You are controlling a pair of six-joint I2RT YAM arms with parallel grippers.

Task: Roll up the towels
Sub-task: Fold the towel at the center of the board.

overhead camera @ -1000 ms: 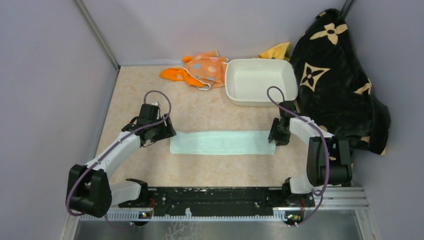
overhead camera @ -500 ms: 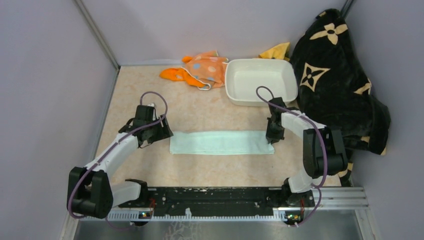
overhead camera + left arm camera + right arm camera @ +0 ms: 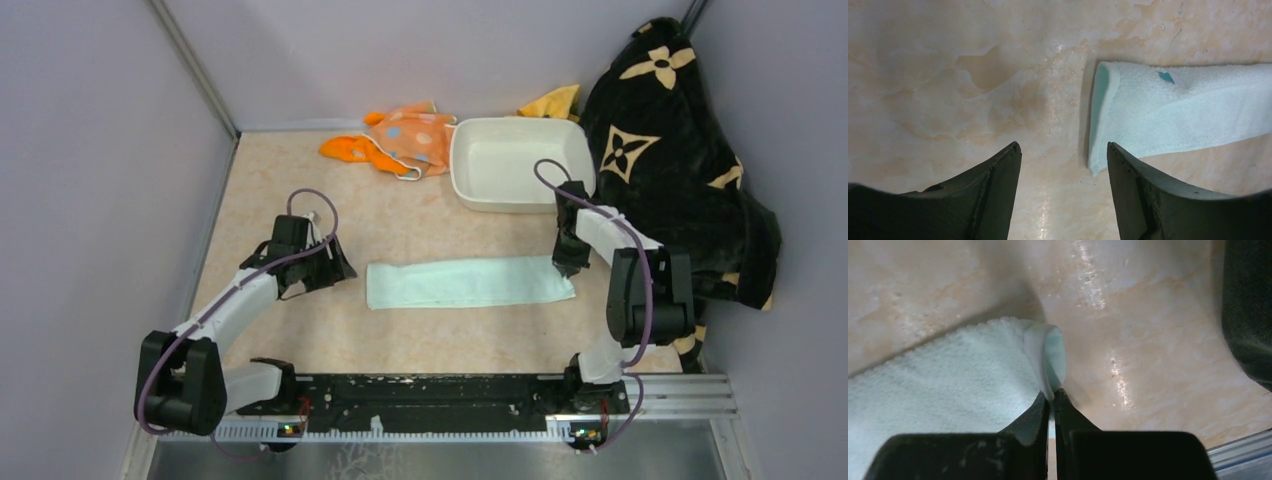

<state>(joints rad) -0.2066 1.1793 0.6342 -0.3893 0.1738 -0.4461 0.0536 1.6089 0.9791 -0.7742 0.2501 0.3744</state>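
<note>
A pale mint green towel [image 3: 468,282] lies folded in a long strip across the middle of the table. My right gripper [image 3: 564,266] is shut on the strip's right end, pinching its hem [image 3: 1050,365]. My left gripper [image 3: 335,268] stands open just left of the strip's left end [image 3: 1103,120], a little apart from it, with only bare table between its fingers. The plain orange towel [image 3: 345,150] and the polka-dot towel [image 3: 415,135] lie crumpled together at the back.
A white rectangular dish [image 3: 520,160] stands behind the strip, right of centre. A big black blanket with tan flowers [image 3: 680,160] is heaped along the right side, close to my right arm. A yellow cloth [image 3: 555,100] peeks out behind the dish.
My right gripper has shut on the mint towel's right end and dragged the whole strip to the right, leaving it slightly skewed. My left gripper has stayed open near the left end.
</note>
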